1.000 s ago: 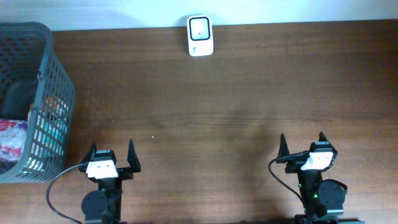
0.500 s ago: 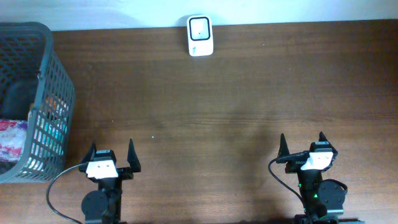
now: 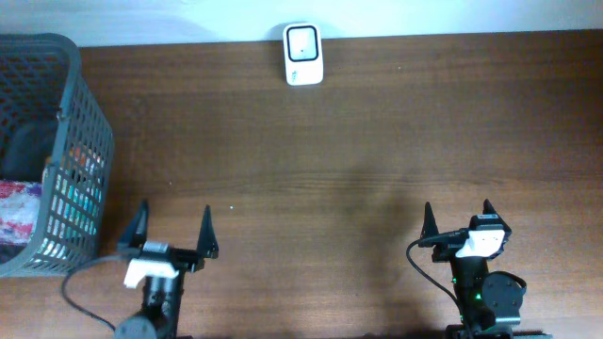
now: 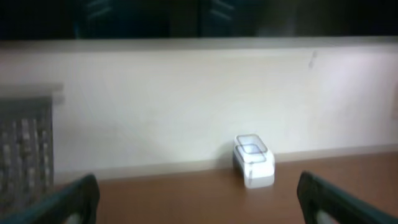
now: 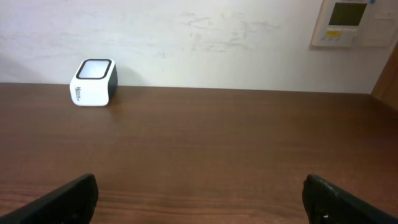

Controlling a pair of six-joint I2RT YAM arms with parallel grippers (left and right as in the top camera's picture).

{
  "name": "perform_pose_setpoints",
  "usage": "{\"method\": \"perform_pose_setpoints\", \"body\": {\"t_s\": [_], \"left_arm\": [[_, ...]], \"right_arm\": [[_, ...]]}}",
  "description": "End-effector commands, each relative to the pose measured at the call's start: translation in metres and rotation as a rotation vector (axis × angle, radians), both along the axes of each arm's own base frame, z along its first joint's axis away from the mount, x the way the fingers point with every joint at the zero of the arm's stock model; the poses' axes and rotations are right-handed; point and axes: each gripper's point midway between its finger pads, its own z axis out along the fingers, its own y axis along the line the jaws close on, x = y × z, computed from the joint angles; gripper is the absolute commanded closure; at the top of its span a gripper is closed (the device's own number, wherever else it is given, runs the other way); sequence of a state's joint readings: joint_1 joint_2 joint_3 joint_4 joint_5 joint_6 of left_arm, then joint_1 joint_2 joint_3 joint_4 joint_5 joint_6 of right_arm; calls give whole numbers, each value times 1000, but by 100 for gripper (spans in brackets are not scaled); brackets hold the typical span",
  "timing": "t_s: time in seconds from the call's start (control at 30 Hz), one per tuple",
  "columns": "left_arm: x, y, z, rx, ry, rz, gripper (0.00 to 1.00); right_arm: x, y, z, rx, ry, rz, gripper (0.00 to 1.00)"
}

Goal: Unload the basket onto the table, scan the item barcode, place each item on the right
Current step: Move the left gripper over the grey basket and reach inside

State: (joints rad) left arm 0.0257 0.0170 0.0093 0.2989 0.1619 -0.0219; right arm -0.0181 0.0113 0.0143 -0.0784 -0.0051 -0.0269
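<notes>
Left fingers (image 3: 206, 235) and right fingers (image 3: 428, 224) are both spread wide and holding nothing, at lower left and lower right of the worktop (image 3: 377, 141), white scanner (image 3: 303, 55) at top centre, items (image 3: 14, 209) lying in the grey mesh basket (image 3: 89, 141) at the left edge, close to the left fingers, well apart from the right.

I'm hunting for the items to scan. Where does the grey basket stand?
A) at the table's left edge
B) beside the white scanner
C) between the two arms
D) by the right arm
A: the overhead view shows the basket at the left edge of the table, far from the scanner.
</notes>
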Motion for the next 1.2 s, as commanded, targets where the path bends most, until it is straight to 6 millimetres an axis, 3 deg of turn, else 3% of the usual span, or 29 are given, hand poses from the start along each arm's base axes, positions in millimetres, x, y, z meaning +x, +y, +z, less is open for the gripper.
{"method": "perform_pose_setpoints", "body": {"t_s": [0.0,0.27,0.4,0.57,0.67,0.77,0.83,0.93,1.0,1.17], "left_arm": [[-20,-11,42,41,-193,-55,1],[-42,-16,76,62,-356,-75,1],[-46,-16,95,62,-358,-75,1],[-46,-14,154,105,-389,-36,1],[-9,-8,179,164,-263,18,1],[36,10,209,127,-192,103,1],[73,33,235,83,-150,224,1],[102,51,241,49,-156,316,1],[114,56,242,200,-170,400,1],[120,156,274,150,25,727,1]], "right_arm": [[0,3,-3,2,4,15,1],[0,3,-3,2,4,15,1],[0,3,-3,2,4,15,2],[0,3,-3,2,4,15,1],[0,3,-3,2,4,15,1],[0,3,-3,2,4,15,1],[0,3,-3,2,4,15,1],[0,3,-3,2,4,15,1],[0,3,-3,2,4,15,1],[0,3,-3,2,4,14,1]]}}
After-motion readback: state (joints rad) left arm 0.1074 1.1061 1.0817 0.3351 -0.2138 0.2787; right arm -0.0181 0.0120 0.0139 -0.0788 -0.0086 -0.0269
